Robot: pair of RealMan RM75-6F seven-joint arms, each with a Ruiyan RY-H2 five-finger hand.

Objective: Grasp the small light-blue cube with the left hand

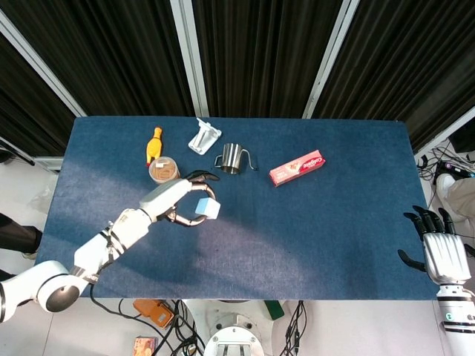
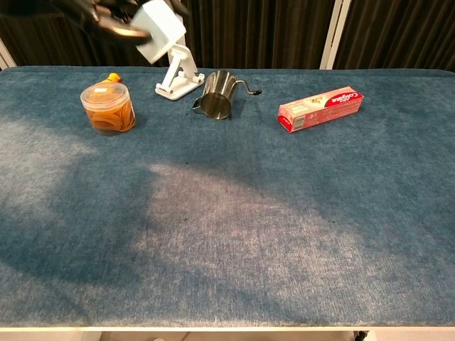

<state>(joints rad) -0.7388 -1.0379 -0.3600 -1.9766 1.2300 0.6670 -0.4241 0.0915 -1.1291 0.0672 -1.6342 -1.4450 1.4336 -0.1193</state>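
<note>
The small light-blue cube [image 1: 206,208] is held well above the blue table, tilted, in my left hand [image 1: 180,202]. In the chest view the cube [image 2: 159,29] shows at the top left edge, with dark fingers [image 2: 114,15] curled around its left side; most of the hand is cut off by the frame. My right hand [image 1: 440,249] hangs beyond the table's front right corner, fingers apart and holding nothing. The chest view does not show it.
A clear jar [image 2: 108,107] of orange-brown contents, a white phone stand [image 2: 176,73] and a steel pitcher [image 2: 217,94] stand along the back left. A red toothpaste box [image 2: 320,109] lies back right. An orange toy [image 1: 154,144] lies behind the jar.
</note>
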